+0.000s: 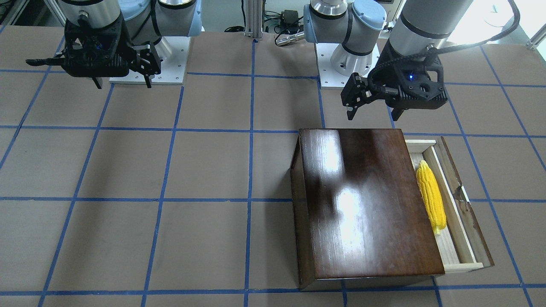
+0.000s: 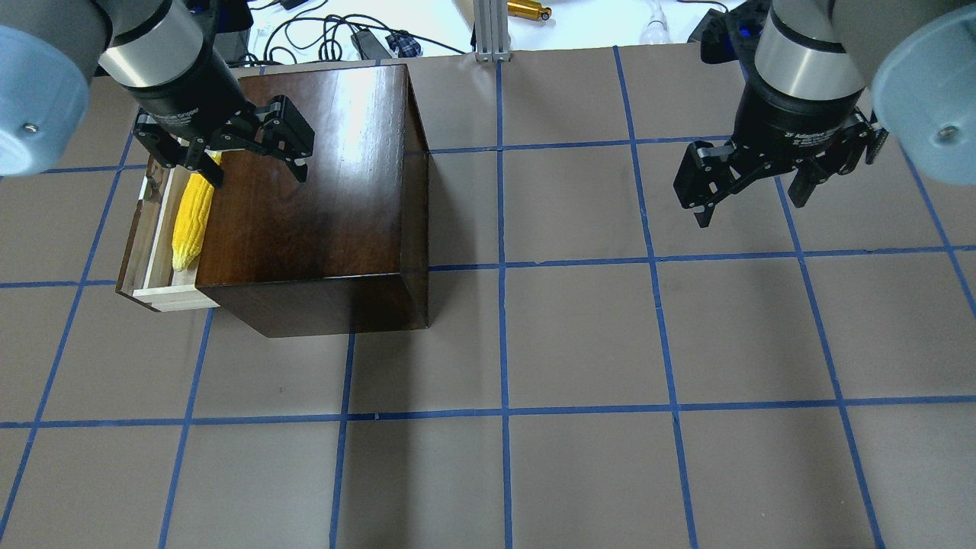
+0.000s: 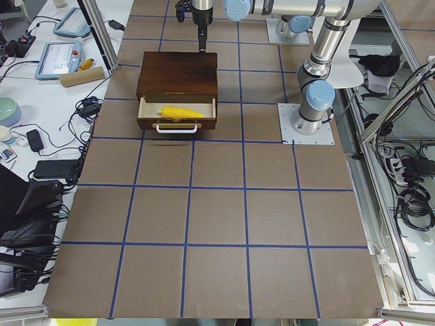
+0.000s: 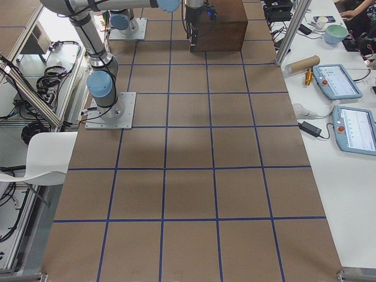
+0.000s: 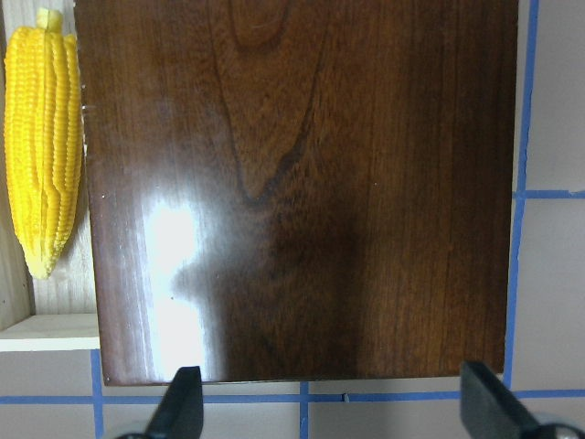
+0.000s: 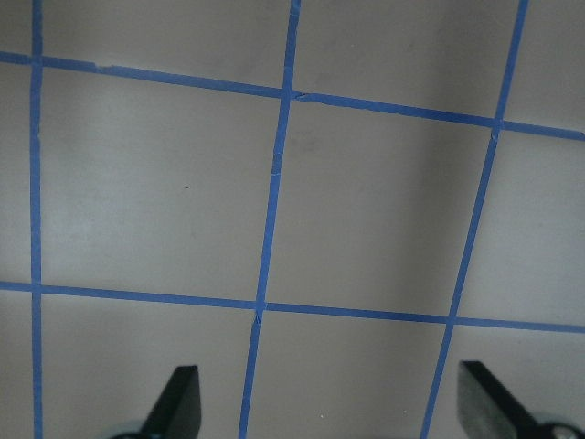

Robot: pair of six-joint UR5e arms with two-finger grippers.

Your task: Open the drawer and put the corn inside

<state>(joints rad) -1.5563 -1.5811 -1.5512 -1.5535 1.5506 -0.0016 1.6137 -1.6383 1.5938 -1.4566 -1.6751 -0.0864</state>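
The left end effector (image 2: 258, 174) points down over the dark wooden box (image 2: 328, 206), fingers spread and empty. In the overhead view, the corn (image 2: 191, 221) lies at its eight o'clock, inside the pulled-out drawer (image 2: 175, 299). Far off at three o'clock, the right end effector (image 2: 751, 210) hovers open above the table (image 2: 534, 343).

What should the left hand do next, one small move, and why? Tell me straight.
Probably lift the left hand straight up and away from the box. The corn already lies in the open drawer. The left hand is open and empty above the box top, and the right hand is open off to the side, so nothing seems left to grasp.
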